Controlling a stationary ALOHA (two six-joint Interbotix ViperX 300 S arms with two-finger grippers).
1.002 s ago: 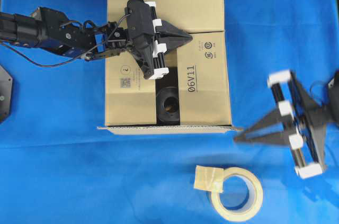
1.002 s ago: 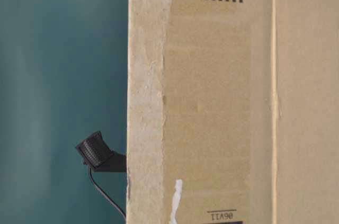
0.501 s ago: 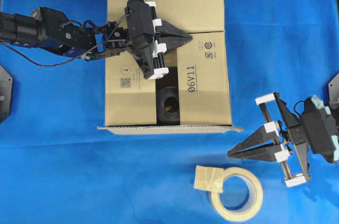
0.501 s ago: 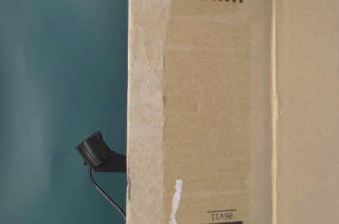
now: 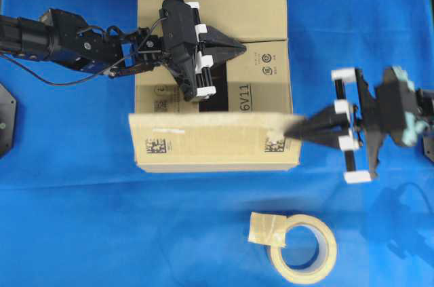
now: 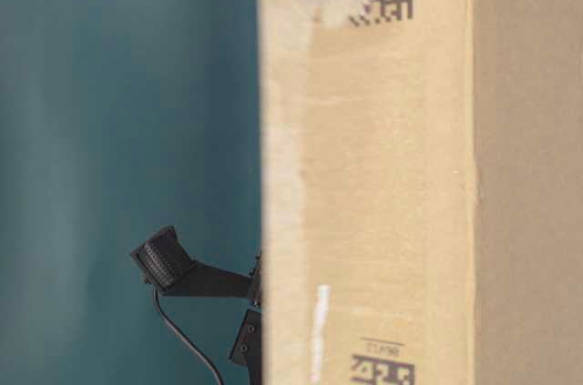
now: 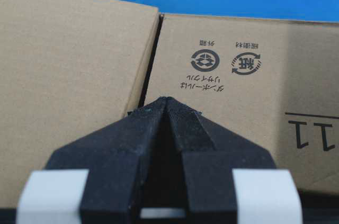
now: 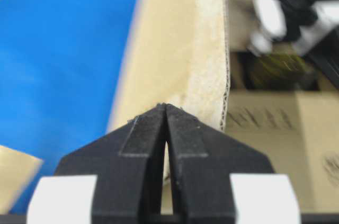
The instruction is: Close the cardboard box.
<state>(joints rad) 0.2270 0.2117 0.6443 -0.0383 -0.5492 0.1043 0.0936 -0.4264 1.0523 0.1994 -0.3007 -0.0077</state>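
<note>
The cardboard box [image 5: 210, 2] sits at the upper middle of the blue cloth. Its far flap and two side flaps lie folded in. My left gripper [image 5: 241, 47] is shut and rests its tip where the far flap meets the right side flap, as the left wrist view [image 7: 167, 99] shows. The near flap [image 5: 213, 139], with printed square codes, is raised and leans in over the opening. My right gripper [image 5: 293, 131] is slightly open, with its tip against that flap's right end [image 8: 185, 65]. The flap fills the middle of the table-level view [image 6: 392, 176].
A beige tape roll [image 5: 303, 248] with a loose tape end lies in front of the box, near the front edge. Blue cloth [image 5: 81, 219] covers the table around the box. A dark gap [image 5: 218, 102] stays open between the flaps.
My right gripper moved down and left to the near flap's right end. The near flap swung up and over the opening, hiding the dark object inside. The left arm stayed still.
</note>
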